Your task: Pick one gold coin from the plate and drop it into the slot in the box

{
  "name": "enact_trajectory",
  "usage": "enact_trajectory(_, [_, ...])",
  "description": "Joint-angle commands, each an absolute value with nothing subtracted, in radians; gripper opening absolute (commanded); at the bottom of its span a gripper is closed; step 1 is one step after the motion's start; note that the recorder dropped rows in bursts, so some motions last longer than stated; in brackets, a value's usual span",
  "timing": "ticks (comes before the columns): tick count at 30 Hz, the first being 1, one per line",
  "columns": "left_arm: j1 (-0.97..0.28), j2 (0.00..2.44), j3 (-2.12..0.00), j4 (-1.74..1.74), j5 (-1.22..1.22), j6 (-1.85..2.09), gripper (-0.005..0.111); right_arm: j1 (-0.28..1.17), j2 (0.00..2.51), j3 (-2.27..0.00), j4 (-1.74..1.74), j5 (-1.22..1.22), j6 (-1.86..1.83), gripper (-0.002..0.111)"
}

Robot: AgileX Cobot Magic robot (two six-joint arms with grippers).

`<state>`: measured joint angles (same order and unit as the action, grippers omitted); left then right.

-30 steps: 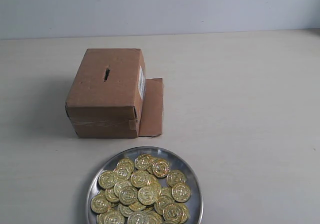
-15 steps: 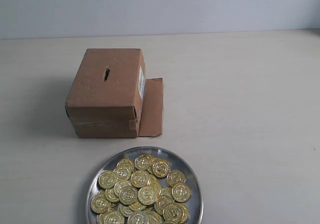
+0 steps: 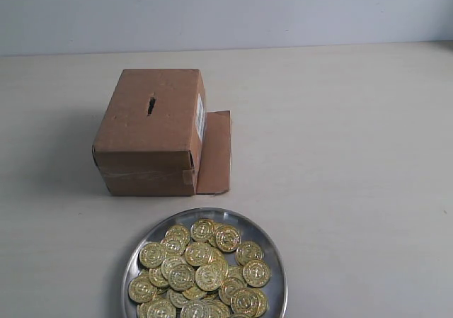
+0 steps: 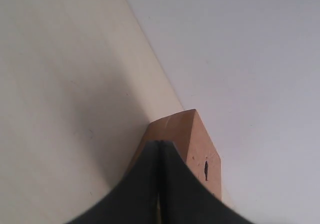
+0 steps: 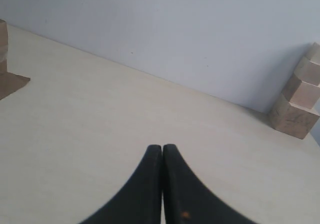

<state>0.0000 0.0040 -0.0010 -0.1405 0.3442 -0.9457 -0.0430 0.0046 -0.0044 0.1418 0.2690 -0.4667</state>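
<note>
Heap of coins on plate, front of exterior view. The box sits just behind, with slot on top, long axis front-to-back. Both left gripper and right gripper are clenched and empty. Left one faces box; neither wrist view shows plate, so nearer arm unclear.

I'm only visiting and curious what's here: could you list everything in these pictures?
box: one, brown cardboard, on the table beyond the plate
slot: one, dark, in the box's top
flap: one, brown, lying beside the box
label: one, white, on the box's side
plate: one, silver, nearest the exterior camera
coins: many, gold, heaped on the plate
wooden blocks: small stack, pale, by the wall
table: one, cream, under everything
left gripper: one, black, shut, empty
right gripper: one, black, shut, empty
</note>
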Motion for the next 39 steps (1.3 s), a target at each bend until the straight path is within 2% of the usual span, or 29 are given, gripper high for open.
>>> enact_trajectory(1, [0.001,0.000,0.000,-0.145,0.338,-0.942,0.000,-0.046,0.000,0.000,0.179,0.268,-0.409,0.000])
enact_trajectory(17, [0.001,0.000,0.000,-0.143,0.328,-0.087,0.000,-0.046,0.000,0.000,0.183,0.271,-0.387,0.000])
enact_trajectory(39, [0.001,0.000,0.000,-0.143,0.355,0.141,0.000,-0.046,0.000,0.000,0.185,0.292,-0.301,0.000])
